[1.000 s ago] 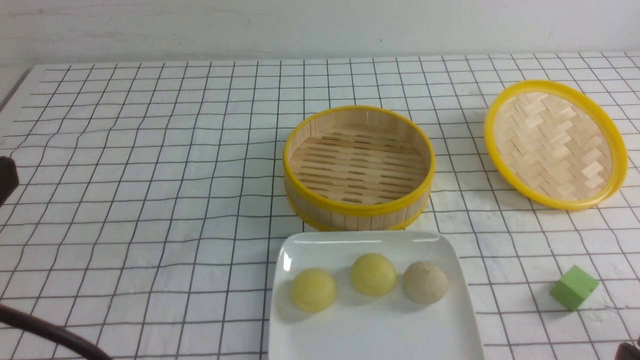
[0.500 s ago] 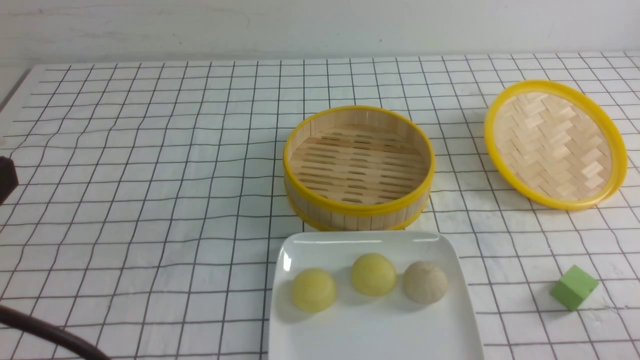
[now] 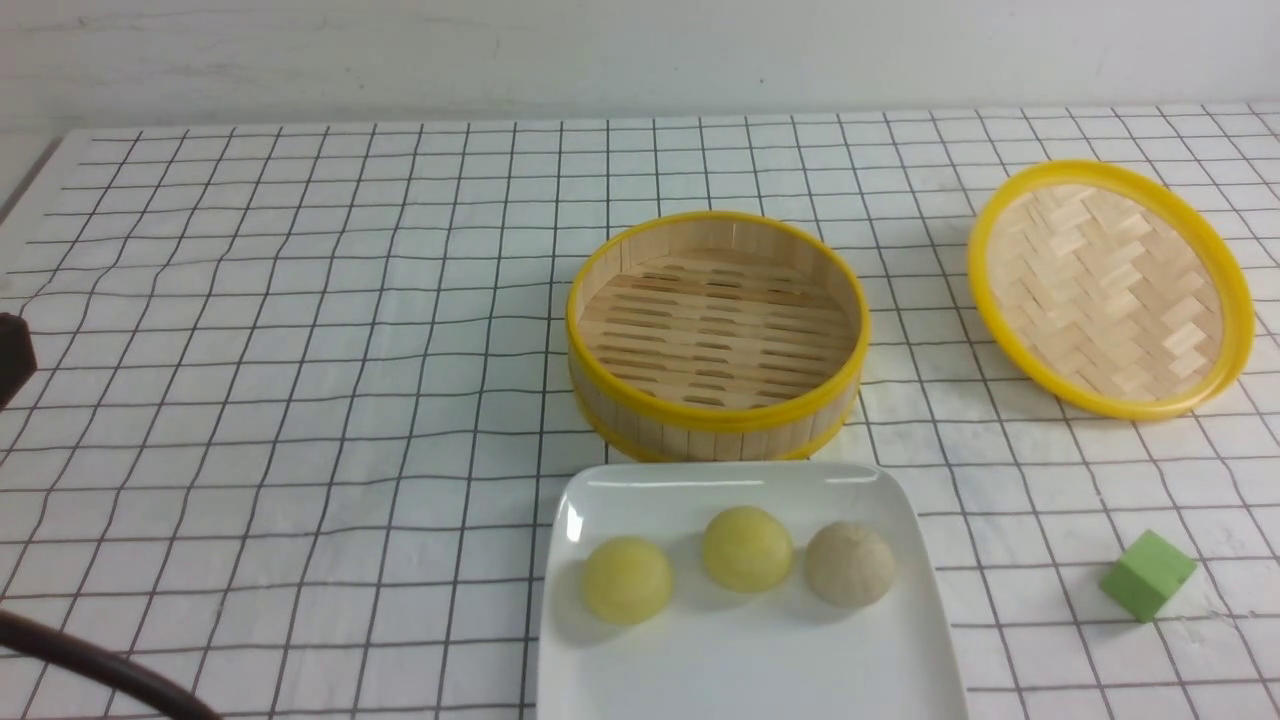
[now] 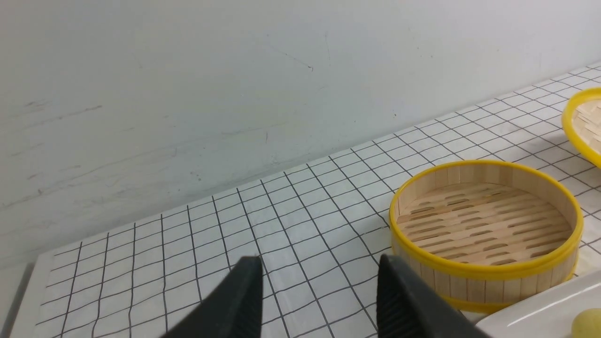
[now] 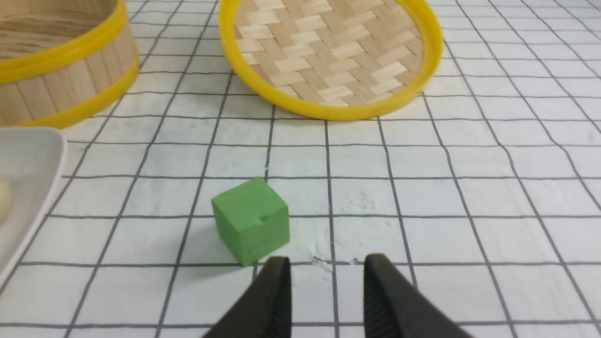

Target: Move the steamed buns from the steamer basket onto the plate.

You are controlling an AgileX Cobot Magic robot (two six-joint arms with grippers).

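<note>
Gridded cloth [image 3: 300, 400]; slatted bamboo steamer basket [image 3: 716, 400].

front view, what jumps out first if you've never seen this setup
Three steamed buns sit in a row on the white plate at the near edge, two pale yellow and one beige. Just behind it stands the steamer basket, nothing inside. Its woven lid lies far right, with a green cube nearer.

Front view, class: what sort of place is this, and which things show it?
Probably a staged robot test bench, not a kitchen: a grid-printed cloth against a bare wall, and a green cube beside the steamer basket.
</note>
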